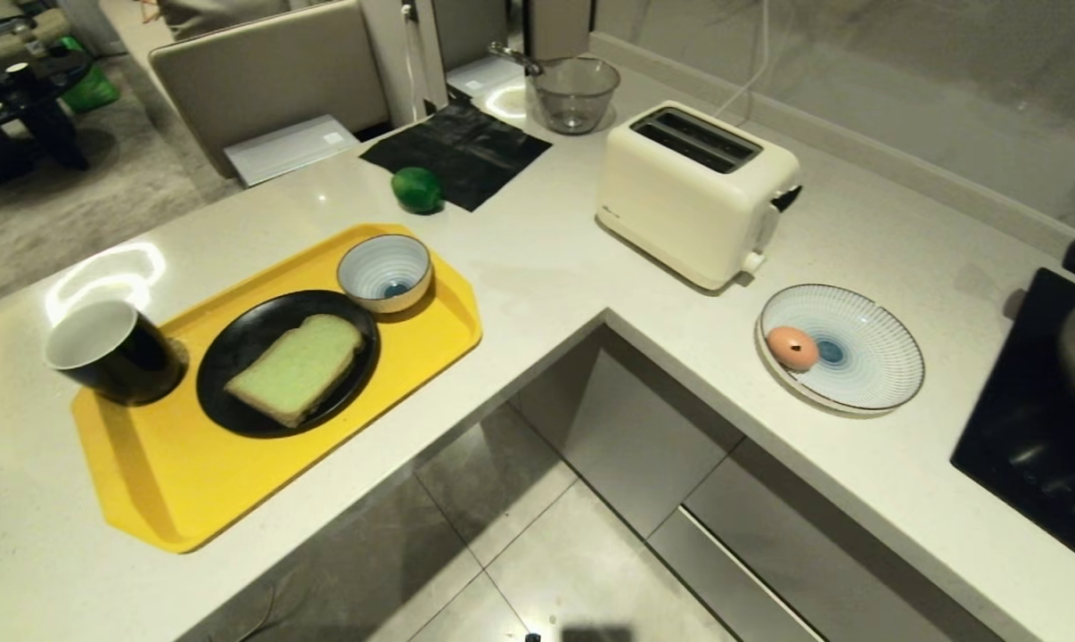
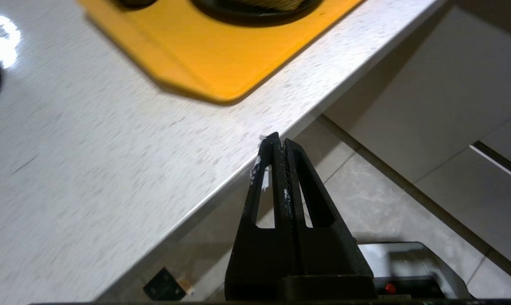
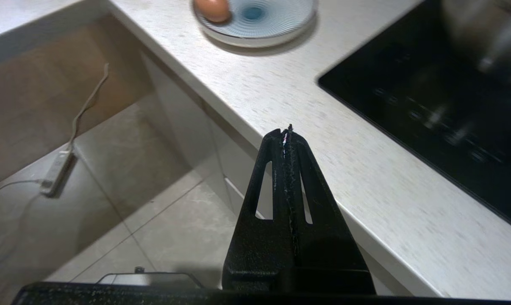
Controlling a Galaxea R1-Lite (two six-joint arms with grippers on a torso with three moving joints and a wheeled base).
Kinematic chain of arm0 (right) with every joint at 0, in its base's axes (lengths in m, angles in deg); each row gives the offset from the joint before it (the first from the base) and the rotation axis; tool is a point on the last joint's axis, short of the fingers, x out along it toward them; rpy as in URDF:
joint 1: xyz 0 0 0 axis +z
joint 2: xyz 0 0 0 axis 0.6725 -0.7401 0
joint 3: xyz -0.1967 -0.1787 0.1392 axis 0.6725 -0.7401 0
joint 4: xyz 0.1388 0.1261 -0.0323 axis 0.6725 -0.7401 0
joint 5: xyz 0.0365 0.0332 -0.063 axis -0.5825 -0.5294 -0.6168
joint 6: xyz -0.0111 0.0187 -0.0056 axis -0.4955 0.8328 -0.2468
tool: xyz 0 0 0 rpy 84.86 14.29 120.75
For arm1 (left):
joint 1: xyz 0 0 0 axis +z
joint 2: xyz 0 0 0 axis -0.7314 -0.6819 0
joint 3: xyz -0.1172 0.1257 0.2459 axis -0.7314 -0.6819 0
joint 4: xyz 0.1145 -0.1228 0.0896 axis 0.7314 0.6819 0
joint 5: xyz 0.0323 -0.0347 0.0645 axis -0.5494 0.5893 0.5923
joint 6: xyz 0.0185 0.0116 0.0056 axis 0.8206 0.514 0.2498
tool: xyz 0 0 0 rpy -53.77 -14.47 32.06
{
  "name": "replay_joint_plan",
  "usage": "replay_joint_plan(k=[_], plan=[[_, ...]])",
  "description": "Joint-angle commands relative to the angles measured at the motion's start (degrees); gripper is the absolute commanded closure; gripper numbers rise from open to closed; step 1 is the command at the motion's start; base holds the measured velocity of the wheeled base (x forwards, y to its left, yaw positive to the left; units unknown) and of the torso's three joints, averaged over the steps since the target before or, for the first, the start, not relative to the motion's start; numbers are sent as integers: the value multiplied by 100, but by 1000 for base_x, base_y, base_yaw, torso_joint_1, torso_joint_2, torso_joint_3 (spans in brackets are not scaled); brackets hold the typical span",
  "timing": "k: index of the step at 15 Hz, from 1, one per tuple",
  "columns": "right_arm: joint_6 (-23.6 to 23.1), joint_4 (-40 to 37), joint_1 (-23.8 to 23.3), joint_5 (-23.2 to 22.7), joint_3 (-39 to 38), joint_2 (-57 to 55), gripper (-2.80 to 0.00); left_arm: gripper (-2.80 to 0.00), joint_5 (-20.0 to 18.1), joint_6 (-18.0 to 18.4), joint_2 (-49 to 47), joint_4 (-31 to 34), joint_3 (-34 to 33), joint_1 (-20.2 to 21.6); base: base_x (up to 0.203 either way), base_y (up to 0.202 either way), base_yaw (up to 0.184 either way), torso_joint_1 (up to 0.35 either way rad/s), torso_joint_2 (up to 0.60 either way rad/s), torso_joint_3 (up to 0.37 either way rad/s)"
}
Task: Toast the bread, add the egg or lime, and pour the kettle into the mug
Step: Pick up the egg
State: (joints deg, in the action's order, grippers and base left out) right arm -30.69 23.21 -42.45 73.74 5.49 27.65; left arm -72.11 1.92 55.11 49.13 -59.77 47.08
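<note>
A pale L-shaped desk wraps around a tiled floor. On its left wing lies a yellow tray near the front edge, carrying a black plate and a small striped bowl. Toward the inner corner sit a black cloth, a clear glass bowl and a cream toaster. On the right wing rest a striped plate and a black cooktop.
</note>
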Motion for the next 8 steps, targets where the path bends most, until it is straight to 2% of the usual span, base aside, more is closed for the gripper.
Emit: replay_joint_plan(k=[1,3,8], plan=[[-9,6,1,1,-149,-9,0,0,-1,0,4,-3,0,7,0,7,-141,1,2,4],[-9,6,1,1,-149,-9,0,0,-1,0,4,2,0,10,1,2,-81,6,5,1],[0,-3,1,1,-149,-9,0,0,3,0,4,-2,0,9,0,0,0,0,0,0]])
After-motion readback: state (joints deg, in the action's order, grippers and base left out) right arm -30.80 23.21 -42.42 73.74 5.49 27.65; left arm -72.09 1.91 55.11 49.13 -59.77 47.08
